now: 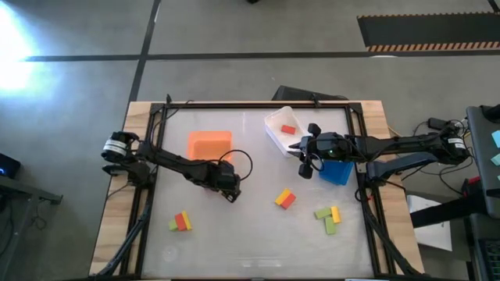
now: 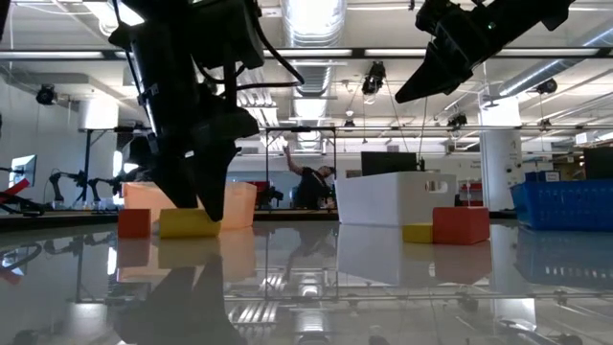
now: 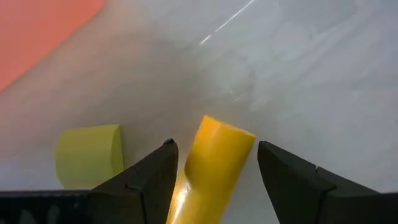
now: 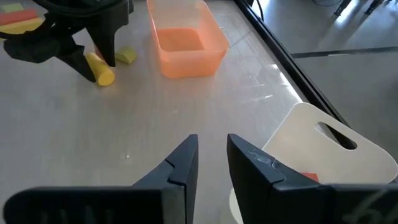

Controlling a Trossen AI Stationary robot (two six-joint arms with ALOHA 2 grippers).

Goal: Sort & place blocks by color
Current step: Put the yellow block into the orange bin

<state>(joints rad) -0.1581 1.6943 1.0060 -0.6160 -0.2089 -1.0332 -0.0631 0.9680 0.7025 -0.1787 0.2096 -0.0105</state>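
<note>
Yellow block (image 3: pixel 211 168) cut off at the frame edge between left hand (image 3: pixel 214 171) fingers.

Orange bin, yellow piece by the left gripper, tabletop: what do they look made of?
Orange bin: probably thin plastic, translucent, since light shows through its walls.
Yellow piece between the open fingers of the left gripper: smooth, rounded, opaque with a soft highlight; painted wood or plastic, cannot tell which.
Tabletop: glossy hard sheet that mirrors the ceiling lights, likely acrylic or laminate.

text: none legible | labels: none | brands: none | numbers: none | signs: none
</note>
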